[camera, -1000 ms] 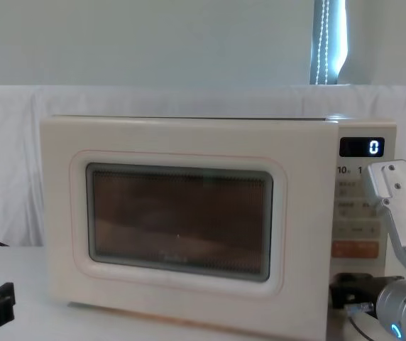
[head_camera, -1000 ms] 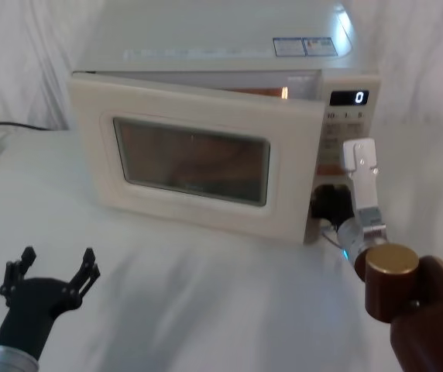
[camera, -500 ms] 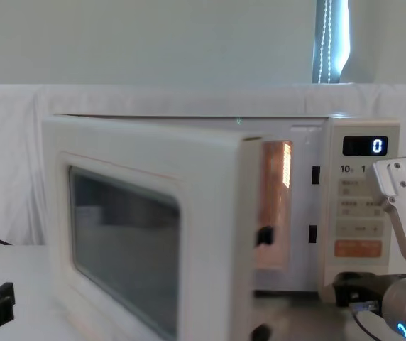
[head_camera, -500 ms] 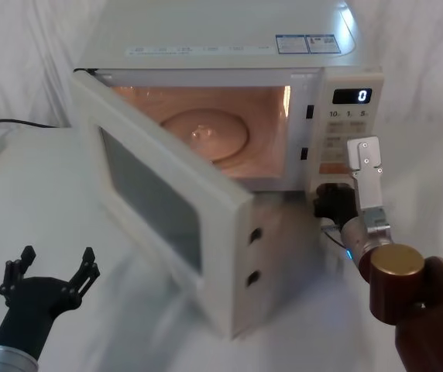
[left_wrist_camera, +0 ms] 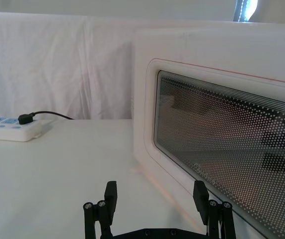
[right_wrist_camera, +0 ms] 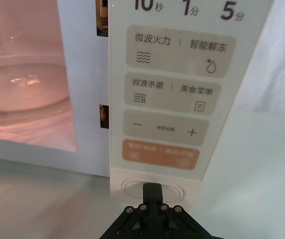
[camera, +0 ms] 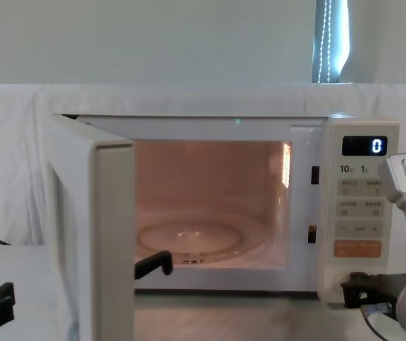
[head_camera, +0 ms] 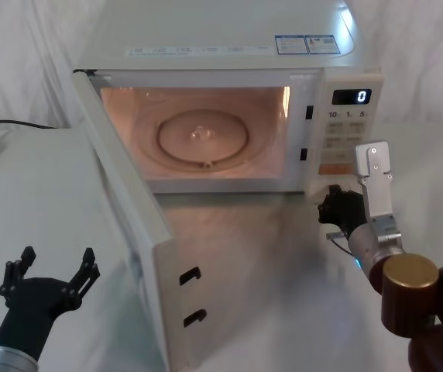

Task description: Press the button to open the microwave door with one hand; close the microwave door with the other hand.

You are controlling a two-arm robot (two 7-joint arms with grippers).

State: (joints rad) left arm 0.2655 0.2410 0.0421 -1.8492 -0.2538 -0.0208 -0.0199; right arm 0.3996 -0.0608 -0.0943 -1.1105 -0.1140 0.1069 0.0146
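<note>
The right wrist view shows the right gripper, fingers together, just in front of the button at the foot of the control panel. From the head, the microwave door stands swung wide open toward the robot's left, baring the glass turntable. The left gripper hangs low with fingers spread, near the door's window, and a power strip lies farther left.

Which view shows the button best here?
The right wrist view: the button faces the camera head-on below the orange key, with the right gripper just before it. In head and chest views that gripper hides it.
</note>
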